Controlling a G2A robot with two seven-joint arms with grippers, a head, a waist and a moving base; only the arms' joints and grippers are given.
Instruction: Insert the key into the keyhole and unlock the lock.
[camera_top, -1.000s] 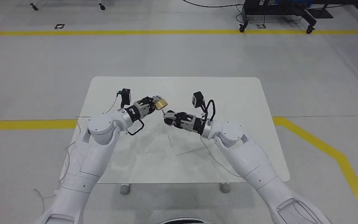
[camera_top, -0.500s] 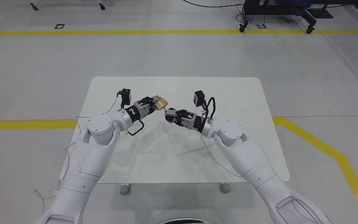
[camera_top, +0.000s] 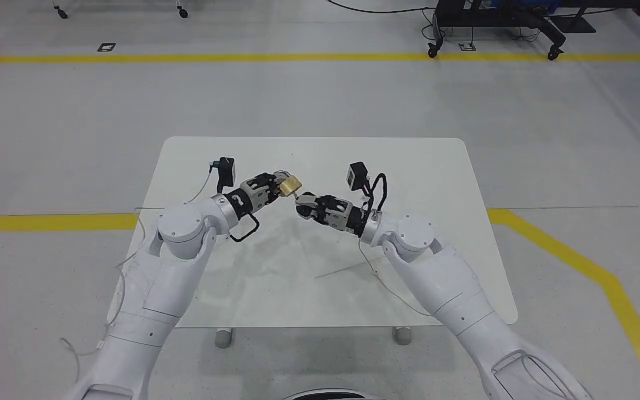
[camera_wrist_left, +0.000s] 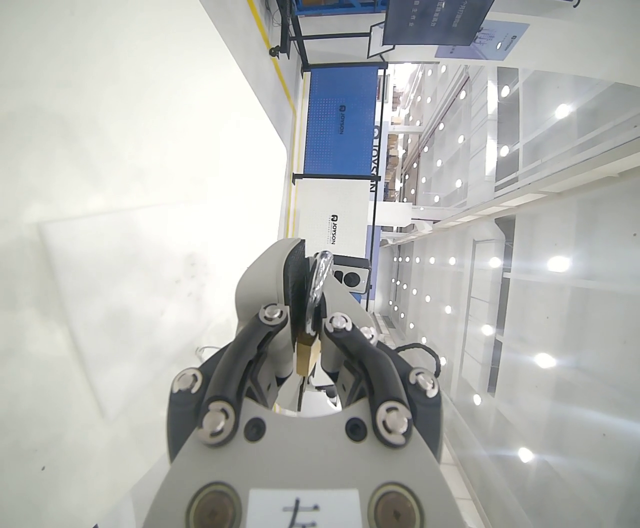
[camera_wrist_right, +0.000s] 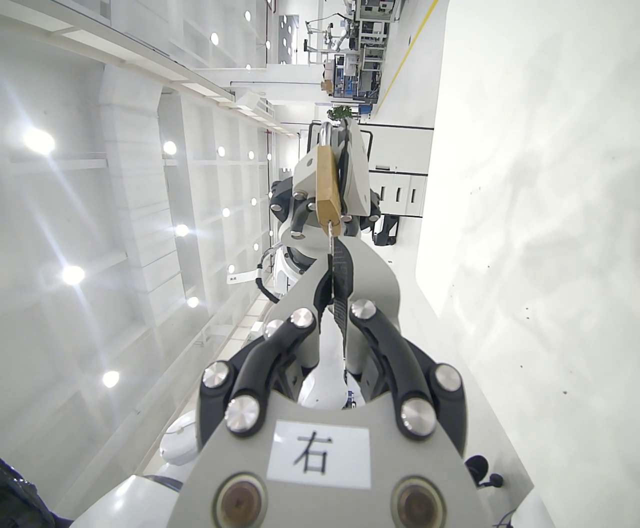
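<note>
A brass padlock (camera_top: 289, 185) hangs above the middle of the white table (camera_top: 420, 170). My left gripper (camera_top: 273, 186) is shut on its silver shackle (camera_wrist_left: 320, 277), and the brass body (camera_wrist_left: 306, 357) shows between the fingers. My right gripper (camera_top: 303, 203) is shut on a thin metal key (camera_wrist_right: 331, 245), just right of the lock. In the right wrist view the key's blade meets the bottom face of the padlock (camera_wrist_right: 327, 187), in line with it. How deep the blade sits in the keyhole I cannot tell.
Both arms meet over the table's centre, with bare tabletop all around them. A thin cable (camera_top: 345, 268) lies on the table under the right arm. A yellow floor line (camera_top: 300, 57) runs behind the table.
My right gripper has moved a little down and toward the padlock with the key. The left gripper and the padlock have stayed nearly still.
</note>
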